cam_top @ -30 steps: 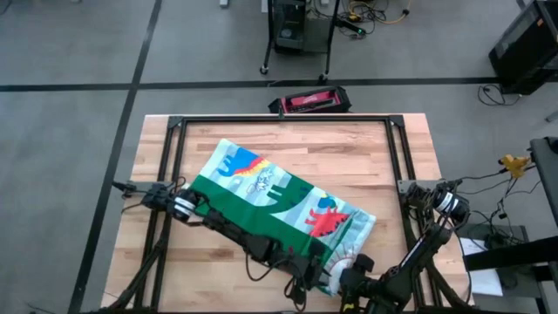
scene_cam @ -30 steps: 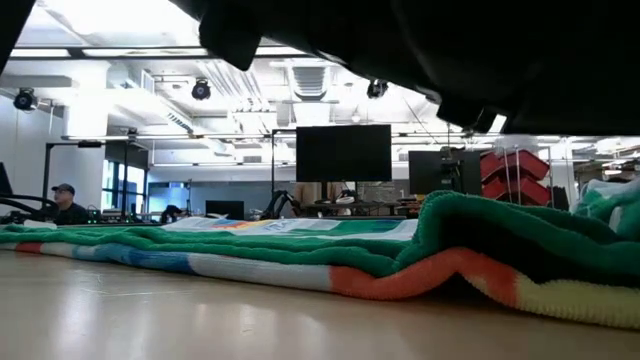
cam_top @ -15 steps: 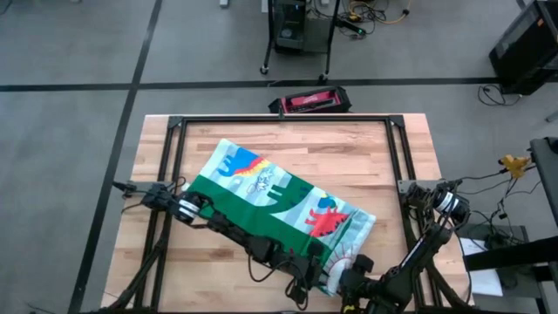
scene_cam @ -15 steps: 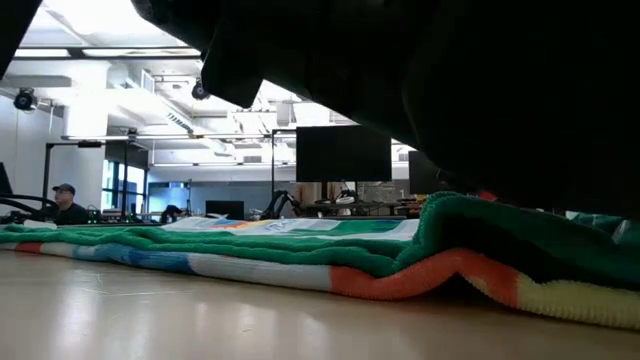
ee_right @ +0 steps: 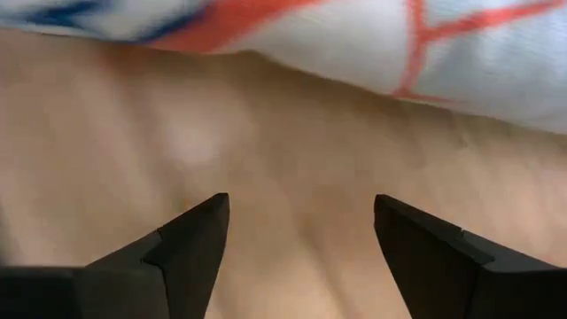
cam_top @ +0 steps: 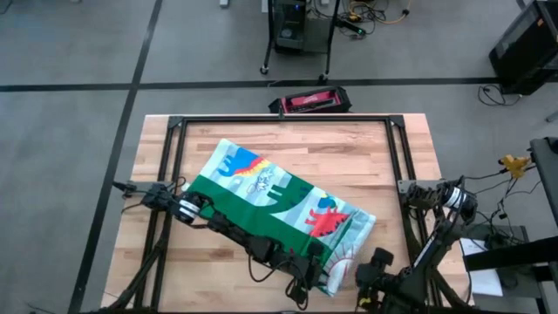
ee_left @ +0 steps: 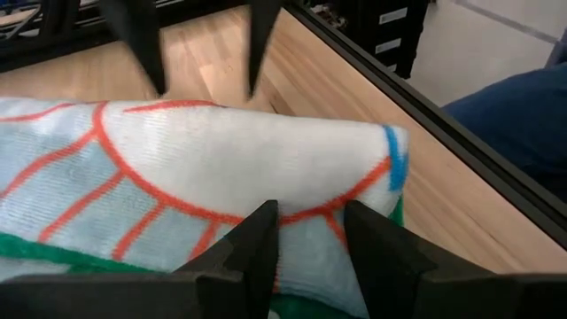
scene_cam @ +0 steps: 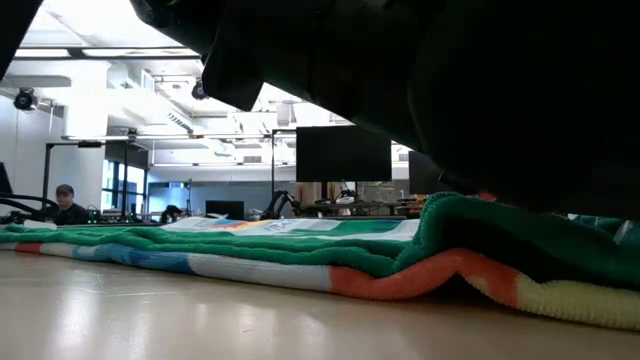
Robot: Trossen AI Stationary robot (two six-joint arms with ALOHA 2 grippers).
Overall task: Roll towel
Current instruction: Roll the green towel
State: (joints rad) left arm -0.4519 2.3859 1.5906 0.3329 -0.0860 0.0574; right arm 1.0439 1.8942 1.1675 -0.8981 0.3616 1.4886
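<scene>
Right gripper (ee_right: 301,239), fingers wide, has backed off the towel (cam_top: 261,187); left gripper (ee_left: 310,235) is part open over it.

Bright, even light from above on the pale wooden surface (cam_top: 366,157), soft small shadows; low view half blocked by a big dark blurry shape, ceiling lamps (scene_cam: 90,25) glaring white; wrist views close and fuzzy

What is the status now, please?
Left gripper part open over towel edge at near corner. Right gripper open, off the towel, over bare table. Nothing in the way.
</scene>
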